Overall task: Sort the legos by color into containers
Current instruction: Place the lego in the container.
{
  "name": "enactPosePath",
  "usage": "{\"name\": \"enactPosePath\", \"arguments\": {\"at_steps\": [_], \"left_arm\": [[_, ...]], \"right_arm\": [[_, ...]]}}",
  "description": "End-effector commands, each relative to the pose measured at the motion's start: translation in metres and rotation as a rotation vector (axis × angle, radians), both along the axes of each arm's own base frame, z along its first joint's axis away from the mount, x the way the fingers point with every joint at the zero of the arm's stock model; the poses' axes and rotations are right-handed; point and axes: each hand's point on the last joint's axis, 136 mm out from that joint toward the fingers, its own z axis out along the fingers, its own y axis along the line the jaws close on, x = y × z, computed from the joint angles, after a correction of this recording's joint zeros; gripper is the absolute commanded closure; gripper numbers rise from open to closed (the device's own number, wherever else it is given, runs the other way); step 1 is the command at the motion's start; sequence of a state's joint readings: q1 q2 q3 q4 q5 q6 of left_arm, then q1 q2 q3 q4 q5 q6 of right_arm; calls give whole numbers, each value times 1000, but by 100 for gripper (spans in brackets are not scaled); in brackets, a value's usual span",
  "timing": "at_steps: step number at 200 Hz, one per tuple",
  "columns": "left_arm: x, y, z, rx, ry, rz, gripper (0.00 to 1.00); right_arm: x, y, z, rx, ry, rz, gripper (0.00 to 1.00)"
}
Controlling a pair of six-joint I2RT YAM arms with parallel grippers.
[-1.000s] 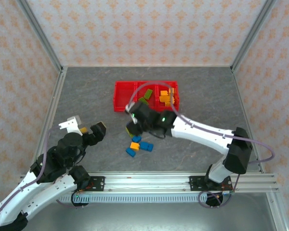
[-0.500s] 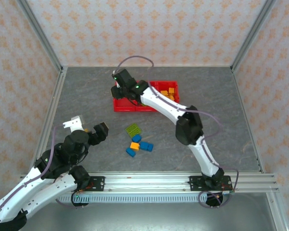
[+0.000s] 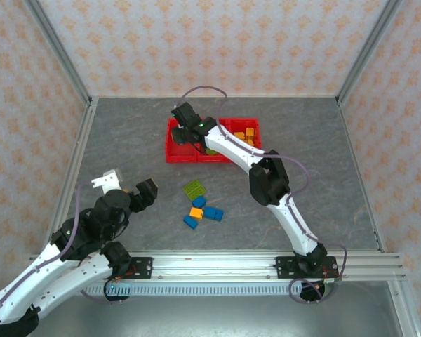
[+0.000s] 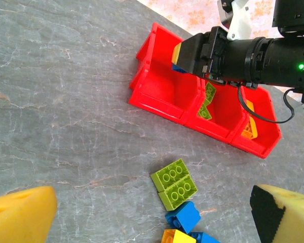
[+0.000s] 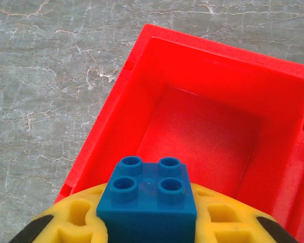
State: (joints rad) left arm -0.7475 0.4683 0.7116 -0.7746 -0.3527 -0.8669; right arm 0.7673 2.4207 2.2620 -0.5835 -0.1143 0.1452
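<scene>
This looks like a robotics lab test cell: white robot arms (image 3: 295, 217) bolted to an aluminium rail (image 3: 217, 265), with a grey stone-look surface (image 3: 126, 140) boxed in by metal posts (image 3: 59, 53) and patterned panels (image 3: 210, 42).

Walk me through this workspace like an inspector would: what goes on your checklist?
Surface: grey stone-look table.
Job's things: red tray of three bins; left bin empty, middle holds green bricks, right holds orange bricks. Loose on the table: lime green piece, orange brick, three blue bricks.
Clutter: nothing seen.
Grippers: left gripper open, holding nothing; right gripper opening to release a blue brick above the left bin.
Cables: light purple cable loops over the right arm.
Surroundings: patterned walls, metal rail at near edge.
</scene>
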Motion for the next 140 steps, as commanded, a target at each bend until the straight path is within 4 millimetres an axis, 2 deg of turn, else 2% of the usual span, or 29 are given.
{"name": "enactPosePath", "arguments": {"at_steps": [1, 23, 55, 69, 94, 121, 140], "left_arm": [[-2, 2, -1, 12, 28, 14, 1], [-4, -14, -20, 6, 136, -33, 1], [-8, -29, -68, 37, 308, -52, 1], [-8, -30, -78, 45, 330, -45, 1], [-7, -38, -77, 8, 318, -73, 1], [-7, -56, -79, -37, 307, -149, 1], [-7, -62, -84, -32, 314, -169, 1]], "right_arm": [[2, 1, 16, 20, -39, -25, 70], [5, 2, 29, 44, -56, -34, 42], [7, -3, 62, 81, -100, -66, 20], [5, -8, 81, 107, -113, -91, 18], [-8, -22, 110, 157, -132, -123, 15], [-28, -48, 147, 215, -196, -150, 11], [-42, -66, 162, 235, -228, -164, 9]]}}
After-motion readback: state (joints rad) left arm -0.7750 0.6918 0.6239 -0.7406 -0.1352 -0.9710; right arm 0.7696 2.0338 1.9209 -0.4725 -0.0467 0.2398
